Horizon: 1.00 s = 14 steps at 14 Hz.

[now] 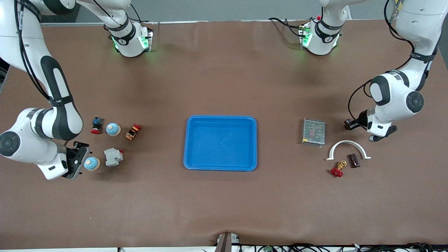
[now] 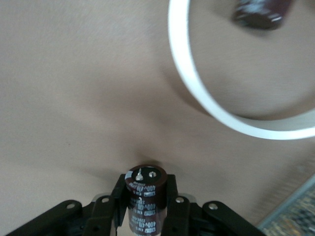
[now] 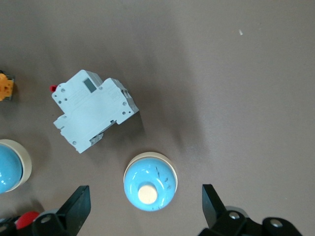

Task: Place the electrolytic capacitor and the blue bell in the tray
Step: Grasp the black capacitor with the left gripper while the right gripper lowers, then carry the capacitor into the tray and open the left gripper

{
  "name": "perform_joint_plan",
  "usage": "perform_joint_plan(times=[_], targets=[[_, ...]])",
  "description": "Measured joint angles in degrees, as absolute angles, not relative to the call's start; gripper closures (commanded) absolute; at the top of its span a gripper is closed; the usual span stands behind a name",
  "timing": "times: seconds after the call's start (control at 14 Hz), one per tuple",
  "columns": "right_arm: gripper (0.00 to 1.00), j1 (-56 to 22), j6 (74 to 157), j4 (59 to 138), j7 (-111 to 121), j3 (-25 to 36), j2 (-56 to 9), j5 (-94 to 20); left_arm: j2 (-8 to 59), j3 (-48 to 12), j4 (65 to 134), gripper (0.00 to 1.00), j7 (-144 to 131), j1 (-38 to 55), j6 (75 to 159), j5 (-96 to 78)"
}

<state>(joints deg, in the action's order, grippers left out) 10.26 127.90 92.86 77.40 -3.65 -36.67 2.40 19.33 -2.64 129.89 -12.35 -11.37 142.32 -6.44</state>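
The blue tray (image 1: 220, 167) lies empty at the table's middle. My left gripper (image 1: 350, 124) (image 2: 145, 189) is shut on a dark-brown electrolytic capacitor (image 2: 145, 196), low over the table beside the grey mesh box (image 1: 313, 132). A second capacitor (image 1: 354, 160) (image 2: 261, 12) lies inside the white arch (image 1: 348, 143) (image 2: 197, 93). My right gripper (image 1: 82, 161) (image 3: 146, 201) is open, its fingers (image 3: 78, 201) well above a blue bell (image 1: 92, 163) (image 3: 149, 187) that stands on the table, not touching it. Another blue bell (image 1: 113, 129) (image 3: 10, 164) stands farther from the front camera.
A grey circuit breaker (image 1: 113, 156) (image 3: 93, 108) sits beside the near bell. A red push button (image 1: 96, 125) and an orange-black part (image 1: 133, 131) lie by the other bell. A brass valve with red handle (image 1: 338, 170) lies near the arch.
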Motion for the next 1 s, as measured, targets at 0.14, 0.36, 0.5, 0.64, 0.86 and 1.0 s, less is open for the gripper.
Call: perform_joint_plan(times=[0.14,0.36,0.5,0.64,0.86,1.0], targets=[[0.0,10.3,128.8,92.9,77.4,-3.8,-37.0,2.4,16.9,-4.0,128.3,1.0,-12.4,-11.3,138.1,-6.4],[0.0,10.3,131.5,94.0,77.6,-3.7,-37.6,2.4,14.1,-8.9,123.2,1.0,-17.8,-11.2,129.3,-6.5],[0.0,10.6,132.6,95.2,78.1,-3.7,-37.9,2.4,13.9,-13.8,119.7,1.0,-26.5,-11.0,127.1,-6.5],[0.0,10.9,133.1,95.9,78.4,-3.7,-37.9,2.4,14.7,-18.6,117.2,1.0,-37.4,-9.8,126.8,-6.5],[0.0,11.5,133.6,96.8,79.6,-3.7,-37.9,2.4,18.1,-20.4,113.1,1.0,-51.4,-3.5,126.8,-6.5],[0.0,11.9,135.4,97.9,80.4,-3.7,-37.9,2.4,21.3,-20.4,109.9,1.0,-57.8,0.6,126.8,-6.5]])
